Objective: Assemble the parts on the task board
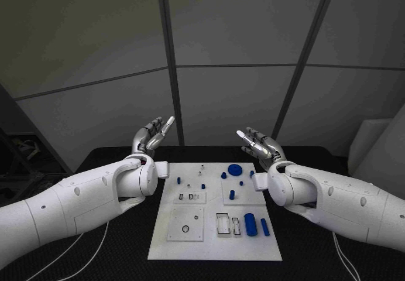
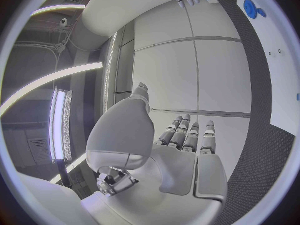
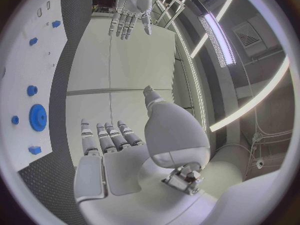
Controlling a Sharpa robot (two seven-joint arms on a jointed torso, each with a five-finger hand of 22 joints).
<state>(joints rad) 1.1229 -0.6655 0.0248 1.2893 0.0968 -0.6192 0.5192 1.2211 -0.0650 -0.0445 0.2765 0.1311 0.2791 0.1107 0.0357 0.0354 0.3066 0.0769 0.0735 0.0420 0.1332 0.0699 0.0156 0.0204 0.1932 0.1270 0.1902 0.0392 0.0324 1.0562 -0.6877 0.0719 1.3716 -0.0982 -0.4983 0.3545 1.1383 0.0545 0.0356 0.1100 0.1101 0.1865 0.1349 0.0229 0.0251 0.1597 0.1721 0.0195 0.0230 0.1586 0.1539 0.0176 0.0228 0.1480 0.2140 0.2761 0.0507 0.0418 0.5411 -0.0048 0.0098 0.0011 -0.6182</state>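
Silver hands, two: left hand (image 1: 153, 136), right hand (image 1: 261, 144), both empty.

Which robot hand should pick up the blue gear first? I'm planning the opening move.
Probably the right robot hand: the blue gear lies on the task board's far right side, nearer it. Both hands are open and raised.

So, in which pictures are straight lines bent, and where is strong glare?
Head view: wall seams look nearly straight, light is dim and even, and the task board reads clearly. Left wrist view: fisheye bends the wall lines behind the left hand, and a bright light strip glares. Right wrist view: same bending around the right hand, with glaring ceiling strips.
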